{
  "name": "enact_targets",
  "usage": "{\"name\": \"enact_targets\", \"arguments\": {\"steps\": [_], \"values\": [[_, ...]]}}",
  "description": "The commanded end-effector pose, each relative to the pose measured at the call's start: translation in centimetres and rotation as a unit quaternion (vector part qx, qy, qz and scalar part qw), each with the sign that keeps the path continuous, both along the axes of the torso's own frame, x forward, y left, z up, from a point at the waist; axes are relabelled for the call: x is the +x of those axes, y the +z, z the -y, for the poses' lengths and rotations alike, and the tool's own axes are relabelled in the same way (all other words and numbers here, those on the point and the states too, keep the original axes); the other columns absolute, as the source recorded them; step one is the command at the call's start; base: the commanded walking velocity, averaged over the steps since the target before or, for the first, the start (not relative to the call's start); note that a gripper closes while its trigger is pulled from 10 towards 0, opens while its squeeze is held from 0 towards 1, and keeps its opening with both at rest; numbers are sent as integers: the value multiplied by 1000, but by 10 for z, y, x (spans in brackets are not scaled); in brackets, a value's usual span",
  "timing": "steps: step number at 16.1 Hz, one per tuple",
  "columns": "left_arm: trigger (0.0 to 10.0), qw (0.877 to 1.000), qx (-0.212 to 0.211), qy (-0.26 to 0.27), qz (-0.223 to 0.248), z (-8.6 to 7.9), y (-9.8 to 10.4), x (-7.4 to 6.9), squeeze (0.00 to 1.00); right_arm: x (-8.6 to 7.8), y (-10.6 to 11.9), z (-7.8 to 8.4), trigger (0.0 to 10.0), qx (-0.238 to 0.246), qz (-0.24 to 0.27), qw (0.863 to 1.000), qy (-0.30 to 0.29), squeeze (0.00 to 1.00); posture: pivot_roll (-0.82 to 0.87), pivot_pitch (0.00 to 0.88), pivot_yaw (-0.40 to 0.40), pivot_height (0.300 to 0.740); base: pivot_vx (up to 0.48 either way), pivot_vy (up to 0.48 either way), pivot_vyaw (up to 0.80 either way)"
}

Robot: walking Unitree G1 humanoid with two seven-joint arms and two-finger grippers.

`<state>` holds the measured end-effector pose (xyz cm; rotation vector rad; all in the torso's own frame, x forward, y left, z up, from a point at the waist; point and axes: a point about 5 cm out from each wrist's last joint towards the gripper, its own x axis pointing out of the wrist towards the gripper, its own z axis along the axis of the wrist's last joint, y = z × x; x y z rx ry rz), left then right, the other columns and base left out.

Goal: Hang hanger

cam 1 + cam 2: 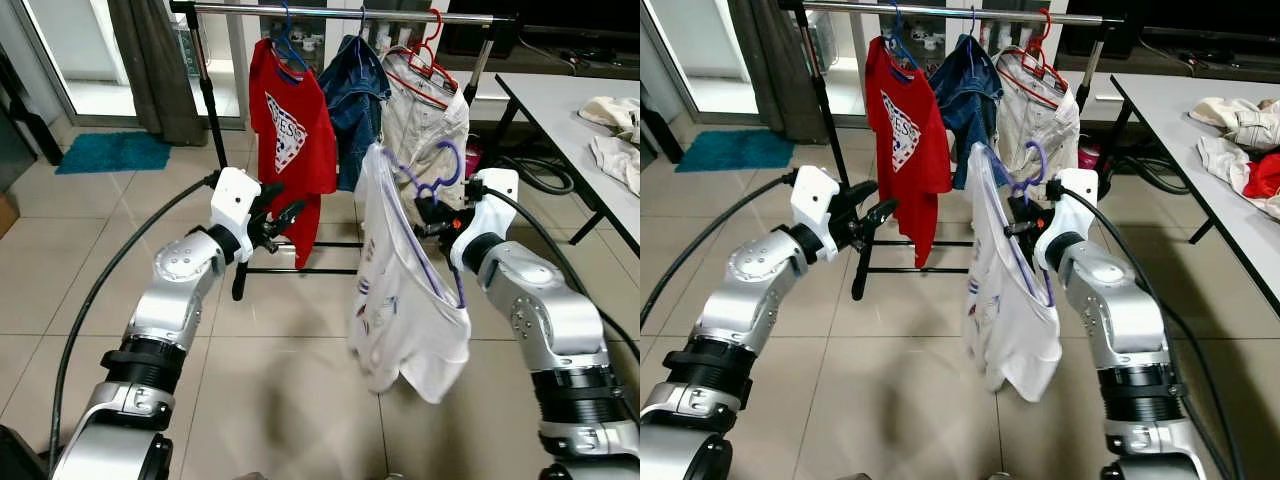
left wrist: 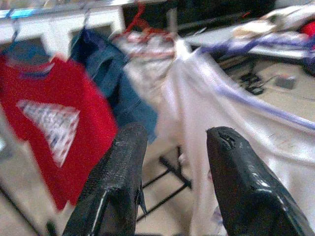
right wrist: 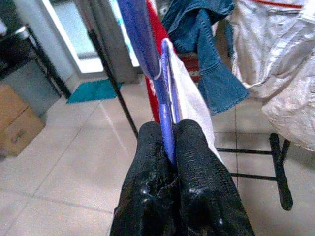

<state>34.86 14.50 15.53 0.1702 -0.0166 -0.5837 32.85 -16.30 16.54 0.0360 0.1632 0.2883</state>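
A purple hanger (image 1: 432, 185) carries a white T-shirt (image 1: 400, 300) that droops toward the floor. My right gripper (image 1: 432, 214) is shut on the hanger's purple bar (image 3: 167, 118), just below its hook. The hook sits well below the silver rail (image 1: 340, 12) of the clothes rack. My left gripper (image 1: 285, 218) is open with nothing between its fingers (image 2: 118, 182), raised in front of the red T-shirt (image 1: 293, 125), to the left of the white shirt.
On the rail hang the red T-shirt, a denim jacket (image 1: 355, 90) and a beige garment (image 1: 425, 115) on red hangers. A white table (image 1: 580, 110) with loose clothes stands at the right. The rack's black legs (image 1: 215, 130) stand on tiled floor.
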Motion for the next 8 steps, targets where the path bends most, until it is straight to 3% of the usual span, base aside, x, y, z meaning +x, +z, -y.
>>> {"name": "enact_targets", "arguments": {"steps": [1, 4, 6, 7, 8], "values": [[10000, 1000, 2, 19, -3, 0, -1, 0, 0, -1, 4, 7, 10000, 5, 21, 999, -31, 0, -137, 0, -6, 740, 0, 0, 0], [10000, 995, -9, 99, -7, -18, -17, -18, 0, -29, -28, 12, 10000, -7, 10, 995, -94, 0, -125, 0, -6, 740, 0, 0, 0], [10000, 993, 10, 117, -15, -23, -26, -30, 0, -42, -45, 12, 10000, -30, -2, 993, -112, 0, -119, 0, 1, 740, 0, 0, 0], [10000, 991, 5, 132, -25, -24, -34, -38, 0, -54, -61, 11, 10000, -41, -22, 991, -126, 0, -116, 0, 3, 740, 334, 0, 0], [10000, 990, 3, 138, -28, -24, -36, -39, 0, -56, -64, 10, 10000, -33, -25, 990, -131, 0, -117, 0, 3, 740, 337, 0, 0]]}}
